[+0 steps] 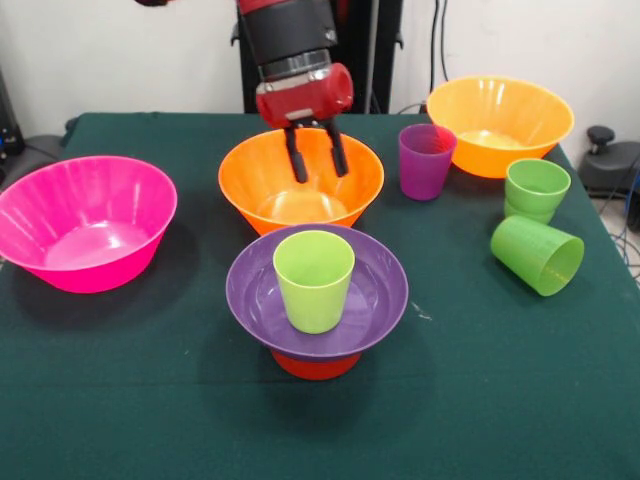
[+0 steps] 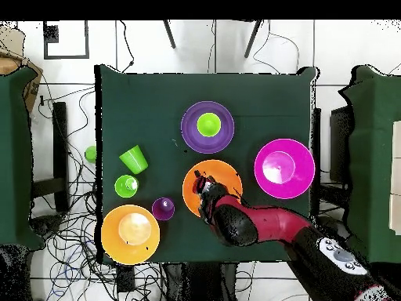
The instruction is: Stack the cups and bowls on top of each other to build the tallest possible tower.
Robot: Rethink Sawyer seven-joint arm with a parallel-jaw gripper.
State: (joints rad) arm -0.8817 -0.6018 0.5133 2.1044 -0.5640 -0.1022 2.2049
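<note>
The tower stands front centre: a yellow-green cup [image 1: 314,280] [image 2: 208,124] upright in the purple bowl [image 1: 250,290] [image 2: 190,129], which rests on a small orange bowl [image 1: 315,366]. Just behind it is a big orange-yellow bowl [image 1: 250,190] [image 2: 229,176]. My gripper [image 1: 317,160] [image 2: 205,188] hangs open over that bowl's hollow, its fingers empty. A big pink bowl [image 1: 85,215] [image 2: 301,168] is at the left. At the back right are a second orange-yellow bowl [image 1: 500,125] [image 2: 130,233] and a purple cup [image 1: 426,160] [image 2: 163,208].
On the right side, one green cup [image 1: 536,188] [image 2: 126,186] stands upright and another green cup [image 1: 537,255] [image 2: 134,160] lies on its side, mouth toward the table edge. A small green thing [image 2: 91,154] shows just off the table's edge in the overhead view.
</note>
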